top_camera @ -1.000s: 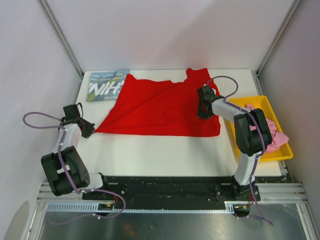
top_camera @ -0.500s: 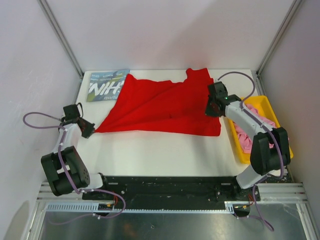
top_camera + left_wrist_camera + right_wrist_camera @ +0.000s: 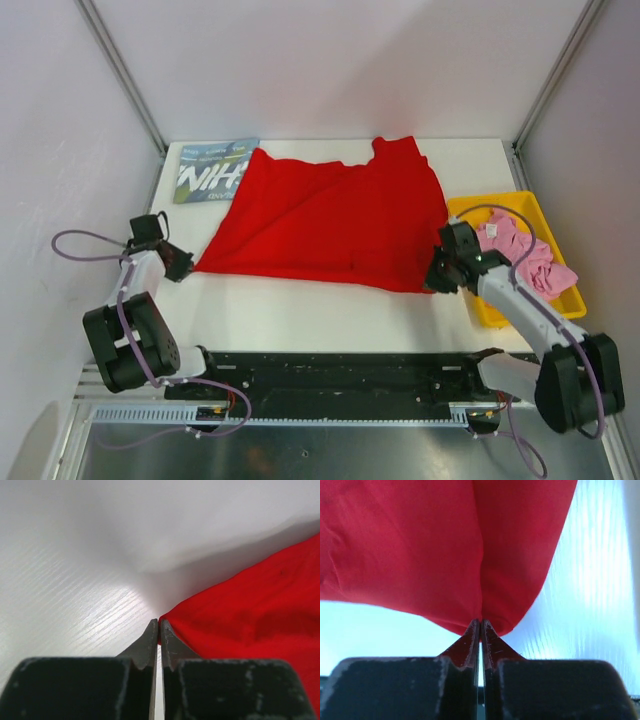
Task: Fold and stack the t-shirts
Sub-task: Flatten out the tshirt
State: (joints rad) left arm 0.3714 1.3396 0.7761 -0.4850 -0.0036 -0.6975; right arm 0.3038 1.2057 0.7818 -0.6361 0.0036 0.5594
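A red t-shirt (image 3: 330, 215) lies spread across the middle of the table, plain side up. My left gripper (image 3: 185, 265) is shut on its pointed left corner; in the left wrist view the closed tips (image 3: 159, 625) pinch the red cloth (image 3: 250, 610). At the near right corner my right gripper (image 3: 432, 283) is shut on the hem, and the right wrist view shows the red cloth (image 3: 420, 545) bunched into the closed tips (image 3: 480, 624). A flat blue rectangular item (image 3: 210, 170) with white letters lies at the back left, partly under the red one. A pink t-shirt (image 3: 520, 250) sits crumpled in the tray.
The yellow plastic tray (image 3: 500, 318) stands at the table's right edge, just beside my right arm. Metal frame posts rise at the back corners. White table surface (image 3: 320, 315) shows between the red shirt and the near edge.
My right gripper has moved toward the near right and closed, pulling the red shirt's right corner toward the front. The left gripper has stayed almost still, holding its corner.
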